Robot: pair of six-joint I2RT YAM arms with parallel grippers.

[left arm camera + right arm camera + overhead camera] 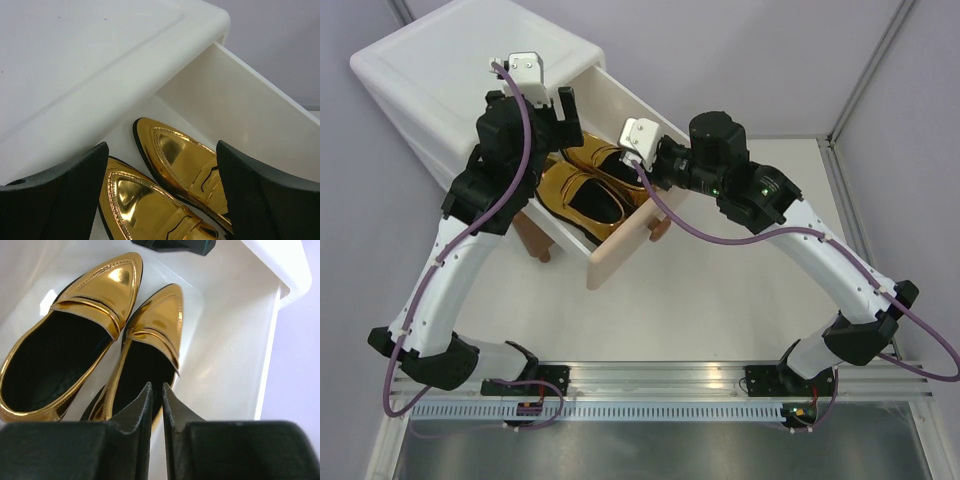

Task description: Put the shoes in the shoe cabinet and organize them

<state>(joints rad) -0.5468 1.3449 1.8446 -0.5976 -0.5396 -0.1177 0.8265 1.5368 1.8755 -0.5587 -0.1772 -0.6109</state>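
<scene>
As the gold shoes (pixel 100 290) fill the open drawer (pixel 620 245), the left gripper (pixel 161 145) hangs wide open and empty; the right gripper (pixel 154 386) is nearly closed, hold unclear.

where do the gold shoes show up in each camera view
top external: gold shoes upper left of centre, between the two arms, inside the open drawer.
left wrist: lower centre, toes only, between the black fingers.
right wrist: left and centre, seen from the heel end.
shared landmark: the drawer's pale side wall.
</scene>
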